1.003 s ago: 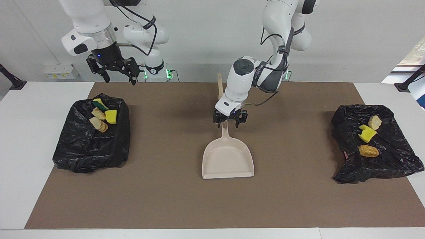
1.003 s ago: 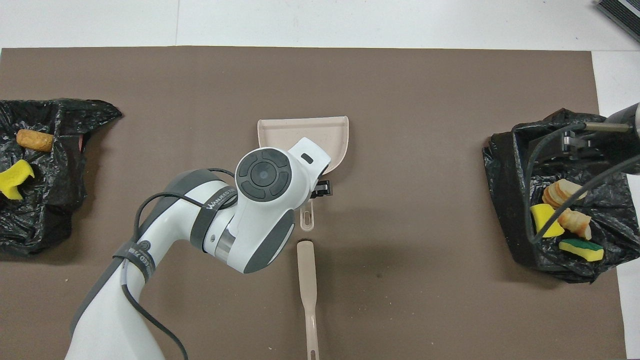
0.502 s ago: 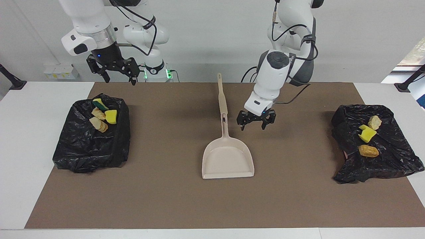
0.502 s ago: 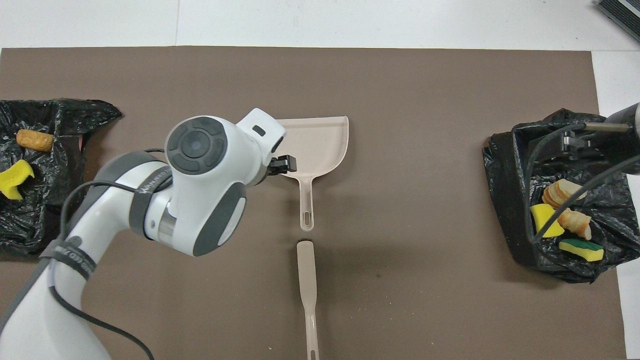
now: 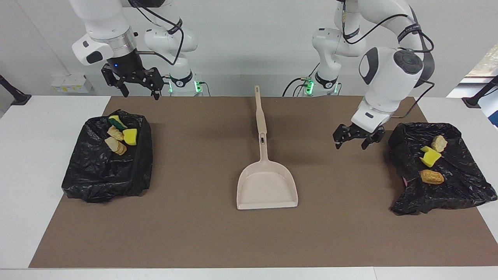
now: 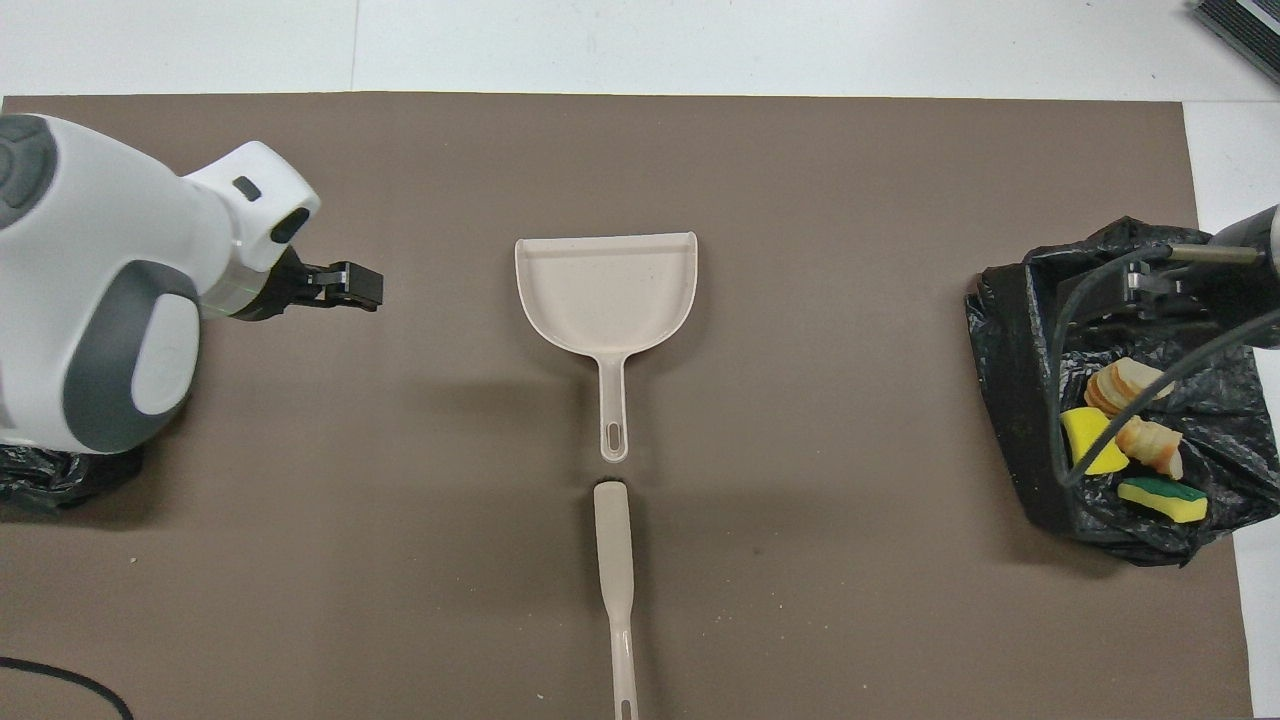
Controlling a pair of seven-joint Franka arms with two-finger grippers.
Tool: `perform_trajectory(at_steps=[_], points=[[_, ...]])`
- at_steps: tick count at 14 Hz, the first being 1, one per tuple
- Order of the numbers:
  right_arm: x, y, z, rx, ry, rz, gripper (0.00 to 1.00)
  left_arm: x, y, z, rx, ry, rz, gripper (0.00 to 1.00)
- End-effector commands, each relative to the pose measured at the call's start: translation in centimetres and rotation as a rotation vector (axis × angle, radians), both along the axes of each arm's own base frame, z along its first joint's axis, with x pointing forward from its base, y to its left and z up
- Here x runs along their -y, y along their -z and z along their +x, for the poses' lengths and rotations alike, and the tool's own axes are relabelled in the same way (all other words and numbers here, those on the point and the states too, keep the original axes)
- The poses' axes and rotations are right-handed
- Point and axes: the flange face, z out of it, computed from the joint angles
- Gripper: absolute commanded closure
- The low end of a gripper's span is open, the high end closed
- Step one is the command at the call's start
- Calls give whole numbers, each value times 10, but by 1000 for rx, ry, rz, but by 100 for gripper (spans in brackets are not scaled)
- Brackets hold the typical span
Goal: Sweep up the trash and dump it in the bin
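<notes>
Facing view
Trash (image 5: 120,135): seven scraps in two groups. Four lie on the black bag (image 5: 107,159) at the right arm's end: a yellow sponge chunk, a yellow-and-green piece, two tan sliced lumps. Three lie on the second black bag (image 5: 439,171) at the left arm's end: a yellow chunk, a pale lump, an orange-brown lump.
Left gripper (image 5: 358,137): hangs empty, fingers spread, over the brown mat (image 5: 194,233) just beside the second black bag.
Right gripper (image 5: 136,83): waits empty, fingers spread, above the mat's edge.
Dustpan (image 5: 267,186): one, flat, mid-mat.
Brush (image 5: 258,111): one, in line with the dustpan handle.

Overhead view
Trash (image 6: 1125,440): four pieces show; the left arm hides the other group.
Left gripper (image 6: 345,288): over bare mat.
</notes>
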Motion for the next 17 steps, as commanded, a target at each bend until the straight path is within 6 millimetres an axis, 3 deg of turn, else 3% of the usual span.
perform_trajectory(at_steps=[1,4,9,14,17], points=[[2,0,-5,11,5,15,0,-42,-14,3,-19,33,7,0],[2,-1,-4,23,6,16,0,-84,-44,4,-23,18,7,0],[2,-1,-4,23,6,16,0,-102,-97,-15,-52,11,-1,0],[2,-1,-5,21,6,15,0,-108,-104,-27,-75,9,-8,0],[2,-2,-5,23,4,15,0,-133,-107,-29,-68,-6,-9,0]])
